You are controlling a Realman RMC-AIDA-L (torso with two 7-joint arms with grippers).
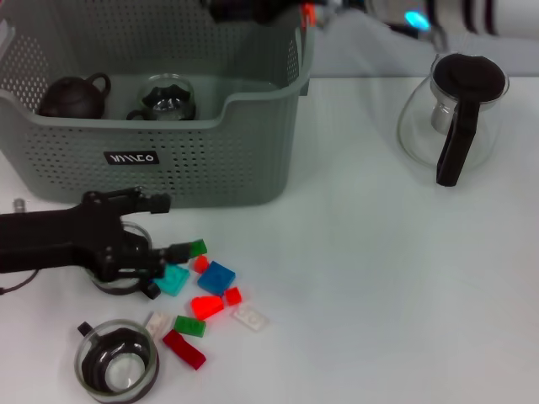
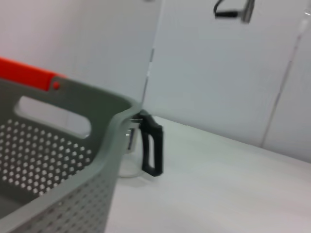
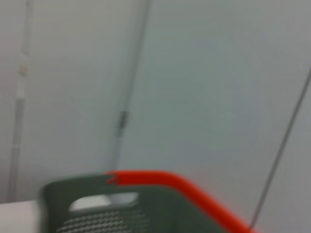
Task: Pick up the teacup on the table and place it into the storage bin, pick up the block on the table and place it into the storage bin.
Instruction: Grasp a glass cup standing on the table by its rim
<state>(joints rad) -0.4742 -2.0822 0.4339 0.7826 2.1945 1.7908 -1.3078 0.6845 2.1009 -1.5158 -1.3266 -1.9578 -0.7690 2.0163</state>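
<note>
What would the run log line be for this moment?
left gripper: over a glass teacup, beside blocks | storage bin: holds teapot, glass cup | second teacup: on table | right gripper: above storage bin

A: What is the work surface?
B: A plain white table, evenly lit, with soft shadows.

A: And behind it?
B: A pale grey-white wall of flat panels, split by thin vertical seams. A small dark fitting hangs high on it.
</note>
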